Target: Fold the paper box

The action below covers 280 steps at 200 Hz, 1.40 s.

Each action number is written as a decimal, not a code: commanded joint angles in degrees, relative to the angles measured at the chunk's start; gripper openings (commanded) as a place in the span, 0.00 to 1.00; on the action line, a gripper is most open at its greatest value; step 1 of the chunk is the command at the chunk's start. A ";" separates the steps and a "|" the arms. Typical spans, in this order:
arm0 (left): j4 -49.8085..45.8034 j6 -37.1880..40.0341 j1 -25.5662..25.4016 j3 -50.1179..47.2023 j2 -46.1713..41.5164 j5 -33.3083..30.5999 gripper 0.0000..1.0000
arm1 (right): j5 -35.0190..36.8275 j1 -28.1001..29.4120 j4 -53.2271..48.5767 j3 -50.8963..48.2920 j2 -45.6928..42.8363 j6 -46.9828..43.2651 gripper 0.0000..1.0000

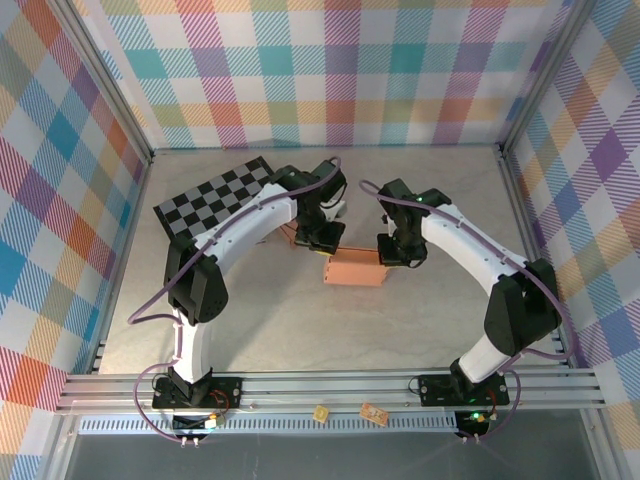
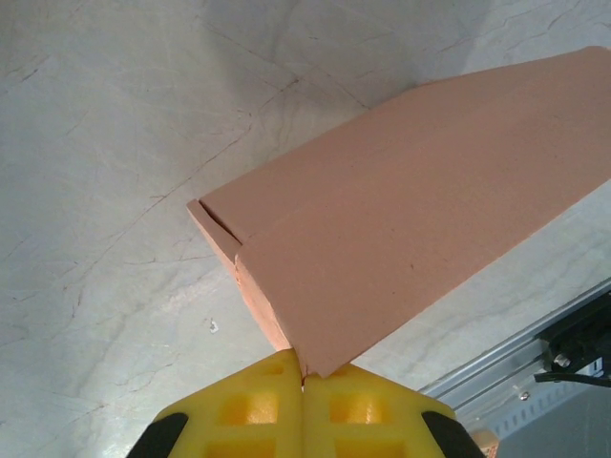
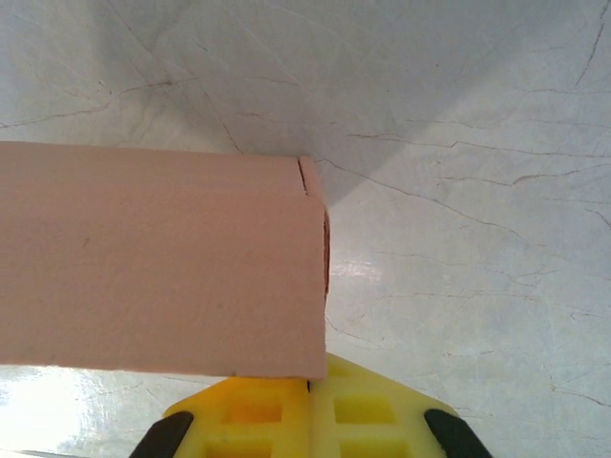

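Marbled tabletop (image 1: 300, 320), checked walls (image 1: 350, 70) behind: you are pinching the pink paper box (image 1: 355, 271) mid-table, left gripper (image 2: 304, 374) and right gripper (image 3: 309, 384) each clamping an opposite end corner.

Pink folded-cardboard paper box (image 1: 355, 271) on grey marbled tabletop (image 1: 300, 330), between left gripper (image 1: 324, 240) and right gripper (image 1: 396, 254); black-and-grey checkered board (image 1: 213, 200) behind-left.
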 commanded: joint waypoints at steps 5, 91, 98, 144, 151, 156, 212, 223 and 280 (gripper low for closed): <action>-2.37 -1.01 0.32 2.86 0.82 3.44 0.03 | -2.64 -0.27 -1.72 3.96 1.05 -1.76 0.00; 0.20 -2.01 0.76 -0.37 -0.50 4.20 0.27 | -3.55 -0.40 -1.00 2.88 2.11 -2.06 0.00; 0.12 -2.06 0.77 -0.29 -0.49 4.14 0.28 | -3.79 -0.34 -0.96 2.92 2.32 -2.24 0.00; -0.01 -0.80 1.03 -1.76 -0.40 2.40 0.28 | -4.43 -0.34 0.54 1.45 3.37 -1.94 0.00; 0.24 -0.89 1.14 -2.09 -0.40 2.37 0.28 | -4.42 -0.35 0.61 1.34 3.46 -1.90 0.00; 0.46 -0.90 1.14 -2.28 -0.33 2.44 0.28 | -4.44 -0.34 0.54 1.34 3.48 -1.81 0.00; 1.48 -0.61 1.20 -4.11 -0.40 1.80 0.25 | -4.31 -0.34 0.76 1.54 3.66 -1.81 0.00; 2.02 -0.72 1.20 -3.84 -0.70 1.85 0.25 | -3.97 -0.34 0.89 1.31 3.73 -1.81 0.00; 7.08 -6.39 1.89 -2.07 -6.36 -1.34 0.28 | -2.38 -0.34 1.44 0.86 1.63 -0.65 0.00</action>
